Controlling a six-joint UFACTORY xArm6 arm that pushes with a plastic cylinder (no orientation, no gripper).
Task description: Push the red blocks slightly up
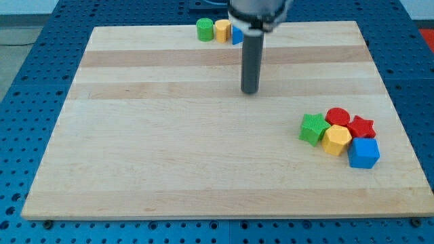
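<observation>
Two red blocks lie at the view's right: a red round block (337, 116) and a red star (361, 126), touching each other. They sit in a tight cluster with a green star (313, 128), a yellow hexagon (336, 140) and a blue cube (363, 152). My tip (250, 91) rests on the board near the middle, well to the left of and above the cluster, touching no block.
A green round block (205, 30), a yellow block (222, 30) and a blue block (237, 35), partly hidden behind the rod, stand in a row at the wooden board's (135, 135) top edge. The cluster lies near the board's right edge.
</observation>
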